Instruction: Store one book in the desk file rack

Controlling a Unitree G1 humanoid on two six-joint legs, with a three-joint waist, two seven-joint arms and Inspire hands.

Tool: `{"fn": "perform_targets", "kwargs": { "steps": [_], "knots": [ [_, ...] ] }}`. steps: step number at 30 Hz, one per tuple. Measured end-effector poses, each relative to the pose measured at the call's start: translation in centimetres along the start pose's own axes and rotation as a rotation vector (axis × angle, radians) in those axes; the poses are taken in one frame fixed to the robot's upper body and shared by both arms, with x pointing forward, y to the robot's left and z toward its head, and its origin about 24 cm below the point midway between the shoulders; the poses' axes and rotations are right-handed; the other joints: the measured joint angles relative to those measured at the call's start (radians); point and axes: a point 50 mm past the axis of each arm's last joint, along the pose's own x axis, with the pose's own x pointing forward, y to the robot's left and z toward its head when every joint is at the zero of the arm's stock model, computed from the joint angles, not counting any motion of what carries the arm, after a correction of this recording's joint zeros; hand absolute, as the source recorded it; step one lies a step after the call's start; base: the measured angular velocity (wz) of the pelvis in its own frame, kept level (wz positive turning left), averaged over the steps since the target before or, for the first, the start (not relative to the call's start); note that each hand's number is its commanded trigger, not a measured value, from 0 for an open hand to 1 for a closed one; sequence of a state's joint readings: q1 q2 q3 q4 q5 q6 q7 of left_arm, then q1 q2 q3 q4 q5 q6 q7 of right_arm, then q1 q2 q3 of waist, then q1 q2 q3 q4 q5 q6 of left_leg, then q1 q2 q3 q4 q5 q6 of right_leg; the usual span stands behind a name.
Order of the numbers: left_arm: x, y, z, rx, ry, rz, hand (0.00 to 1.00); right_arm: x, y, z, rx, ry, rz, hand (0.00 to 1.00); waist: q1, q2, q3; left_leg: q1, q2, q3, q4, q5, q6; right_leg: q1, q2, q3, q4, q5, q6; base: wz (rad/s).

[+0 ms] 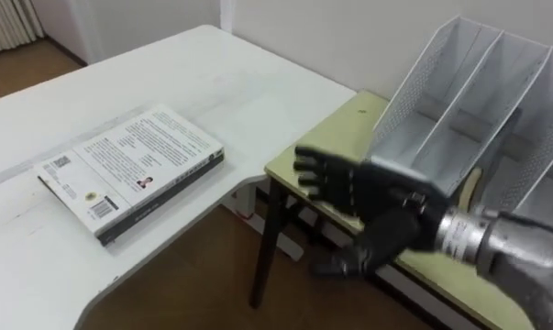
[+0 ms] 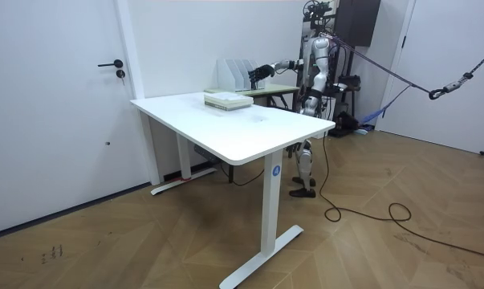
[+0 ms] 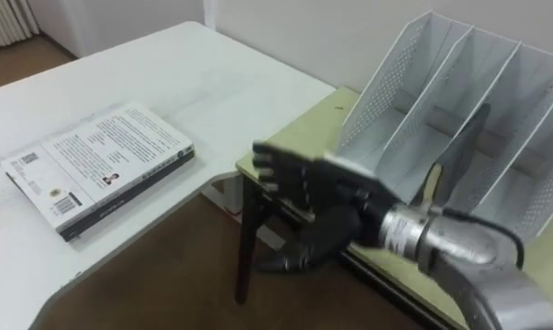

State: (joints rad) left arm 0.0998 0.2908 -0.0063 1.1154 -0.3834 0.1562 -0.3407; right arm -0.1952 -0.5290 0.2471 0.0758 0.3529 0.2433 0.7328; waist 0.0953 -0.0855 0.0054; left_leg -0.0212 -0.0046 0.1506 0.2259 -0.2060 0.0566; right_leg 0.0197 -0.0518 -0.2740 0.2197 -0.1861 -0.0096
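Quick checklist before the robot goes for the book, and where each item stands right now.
1. Book in sight, lying flat on the white table: ok.
2. Right hand open and empty: ok.
3. Hand over the book: not ok; it hovers over the gap between the white table and the side table.
4. Way from hand to book free: ok.
5. Rack upright on the side table, one visible slot holds a thin dark item, the others look empty: ok.

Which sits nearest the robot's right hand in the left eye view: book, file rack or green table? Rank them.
1. Green table beside the right hand and file rack behind it: too close to call.
2. Book, far left on the white desk.
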Motion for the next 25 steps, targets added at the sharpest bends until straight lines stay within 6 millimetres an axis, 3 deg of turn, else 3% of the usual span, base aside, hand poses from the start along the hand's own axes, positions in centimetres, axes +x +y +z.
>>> {"fn": "perform_targets", "kwargs": {
  "steps": [2, 6, 8, 9, 11, 13, 16, 20, 25],
  "knots": [
    [0.2, -0.4, 0.6, 0.016, -0.005, -0.018, 0.0, -0.9, 1.7, -4.3, 0.028, 0.176, 0.048, 0.0, 0.022, 0.001, 0.0032, -0.003, 0.0, 0.001, -0.001, -0.002, 0.001, -0.002, 0.0, 0.001, 0.0, 0.0, 0.0, 0.0],
    [0.3, -0.7, 0.6, 0.019, -0.004, -0.02, 0.0, -2.9, 2.9, -10.5, 0.083, 0.459, 0.031, 0.0, 0.023, 0.011, 0.0071, -0.001, -0.001, 0.0, 0.001, -0.003, 0.002, -0.003, -0.002, 0.0, 0.0, 0.0, 0.0, 0.0],
    [0.3, -0.7, 0.3, 0.014, -0.009, -0.006, 0.0, -4.9, 3.7, -14.8, 0.153, 0.641, -0.025, 0.0, 0.022, 0.017, 0.0016, -0.002, -0.001, 0.0, -0.001, -0.003, 0.002, -0.002, -0.002, -0.001, -0.001, 0.0, 0.0, 0.0],
    [0.4, -0.8, 0.2, 0.017, -0.006, -0.001, 0.0, -5.4, 3.9, -15.7, 0.168, 0.683, -0.042, 0.0, 0.019, 0.02, -0.0011, 0.0, -0.001, 0.0, -0.001, -0.003, 0.002, -0.001, -0.002, -0.001, -0.002, 0.0, 0.001, 0.0],
    [0.6, -1.3, 0.0, 0.025, -0.008, 0.013, 0.0, -7.1, 5.6, -19.6, 0.252, 0.838, -0.132, 0.0, 0.015, 0.033, -0.0044, 0.013, -0.002, 0.0, -0.004, -0.003, 0.002, 0.013, -0.002, -0.003, -0.002, 0.0, 0.001, 0.0],
    [0.8, -1.9, -0.4, 0.021, -0.018, 0.015, 0.0, -8.4, 7.3, -21.8, 0.343, 0.893, -0.207, 0.0, 0.015, 0.045, -0.0121, 0.016, -0.003, -0.002, -0.005, -0.003, 0.002, 0.018, -0.002, -0.003, -0.003, 0.0, 0.001, 0.0],
    [1.0, -2.5, -1.3, 0.013, -0.007, 0.027, 0.0, -9.6, 8.7, -23.7, 0.469, 0.91, -0.378, 0.0, -0.005, 0.059, -0.0092, 0.026, -0.003, -0.006, -0.003, -0.003, 0.002, 0.038, 0.0, -0.004, -0.017, 0.001, 0.001, 0.03],
    [0.9, -2.3, -2.5, -0.015, 0.004, 0.069, 0.0, -10.6, 11.4, -25.7, 0.665, 0.924, -0.574, 0.0, -0.019, 0.058, -0.0103, 0.046, -0.004, -0.009, -0.004, -0.004, 0.0, 0.056, 0.003, -0.002, -0.04, -0.001, 0.001, 0.01],
    [0.7, -1.8, -2.8, 0.011, 0.011, 0.109, 0.0, -11.7, 12.7, -26.6, 0.743, 0.971, -0.705, 0.0, -0.04, 0.078, -0.0078, 0.06, -0.009, -0.016, -0.017, -0.004, 0.001, 0.071, 0.004, 0.001, -0.052, 0.001, 0.005, 0.03]
  ]
}}
